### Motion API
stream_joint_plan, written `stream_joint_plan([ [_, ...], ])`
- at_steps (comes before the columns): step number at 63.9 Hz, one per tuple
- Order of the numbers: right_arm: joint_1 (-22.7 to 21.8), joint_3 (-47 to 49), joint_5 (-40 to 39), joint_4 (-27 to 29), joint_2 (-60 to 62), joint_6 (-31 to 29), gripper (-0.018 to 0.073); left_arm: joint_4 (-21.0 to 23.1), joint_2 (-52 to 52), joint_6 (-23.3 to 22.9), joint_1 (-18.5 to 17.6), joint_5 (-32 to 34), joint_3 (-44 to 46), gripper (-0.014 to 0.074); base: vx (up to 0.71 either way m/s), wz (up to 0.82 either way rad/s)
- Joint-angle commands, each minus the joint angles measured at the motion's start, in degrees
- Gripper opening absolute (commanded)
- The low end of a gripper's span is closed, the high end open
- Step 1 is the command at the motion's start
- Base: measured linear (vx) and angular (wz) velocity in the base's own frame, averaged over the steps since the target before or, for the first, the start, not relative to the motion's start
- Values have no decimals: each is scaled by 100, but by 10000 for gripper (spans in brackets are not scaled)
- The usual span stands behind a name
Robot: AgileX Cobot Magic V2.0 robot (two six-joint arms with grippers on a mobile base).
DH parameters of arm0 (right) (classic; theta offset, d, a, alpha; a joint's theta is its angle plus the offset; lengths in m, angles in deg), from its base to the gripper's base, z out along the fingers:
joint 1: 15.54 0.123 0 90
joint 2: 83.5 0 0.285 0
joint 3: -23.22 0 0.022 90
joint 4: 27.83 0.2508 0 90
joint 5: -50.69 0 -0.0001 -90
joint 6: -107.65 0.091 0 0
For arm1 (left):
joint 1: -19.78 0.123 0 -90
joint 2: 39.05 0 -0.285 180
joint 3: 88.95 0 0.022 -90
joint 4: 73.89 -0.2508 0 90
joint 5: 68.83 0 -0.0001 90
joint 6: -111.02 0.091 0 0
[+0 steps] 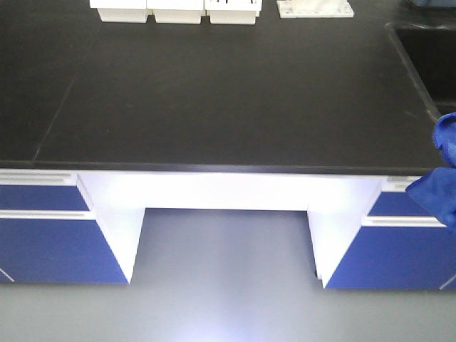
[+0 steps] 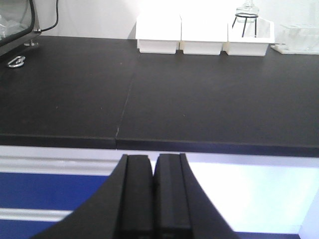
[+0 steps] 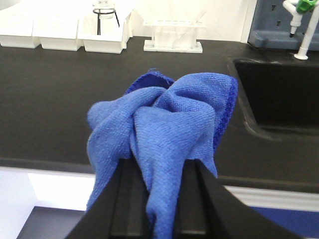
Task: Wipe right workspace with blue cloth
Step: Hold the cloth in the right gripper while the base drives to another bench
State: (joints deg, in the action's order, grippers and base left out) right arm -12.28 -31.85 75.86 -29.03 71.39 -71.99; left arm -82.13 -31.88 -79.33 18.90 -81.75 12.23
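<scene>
The blue cloth is bunched up between the fingers of my right gripper, which is shut on it. It hangs in front of a bench's front edge, above the floor. In the front view only a fold of the blue cloth shows at the right border. My left gripper is shut with nothing in it and hovers before the same bench's front edge. The right workspace is in view. The black benchtop ahead carries white tubs and a sink.
White tubs and a white rack stand along the back of the benchtop. A sunken black sink is at the right, with a tap behind it. Blue drawers flank a knee gap under the bench.
</scene>
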Motion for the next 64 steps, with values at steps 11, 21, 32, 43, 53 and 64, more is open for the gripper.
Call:
stream_joint_plan([
  [11, 6, 163, -485, -33, -45, -36, -4, -5, -93, -49, 27, 452, -174, -6, -31, -6],
  [21, 6, 163, -485, -33, -45, -36, -4, -5, -93, -49, 27, 452, -174, -6, -34, -4],
  [32, 6, 163, -485, -33, -45, -36, -4, -5, -93, -49, 27, 452, -174, -6, -37, -2],
  [43, 6, 163, -485, -33, -45, -36, -4, -5, -93, -49, 27, 452, -174, -6, -39, 0],
  [53, 6, 163, -485, -33, -45, -36, -4, -5, -93, -49, 27, 452, -174, -6, -39, 1],
  [64, 6, 163, -485, -33, -45, -36, -4, -5, -93, -49, 27, 452, -174, -6, -40, 1],
])
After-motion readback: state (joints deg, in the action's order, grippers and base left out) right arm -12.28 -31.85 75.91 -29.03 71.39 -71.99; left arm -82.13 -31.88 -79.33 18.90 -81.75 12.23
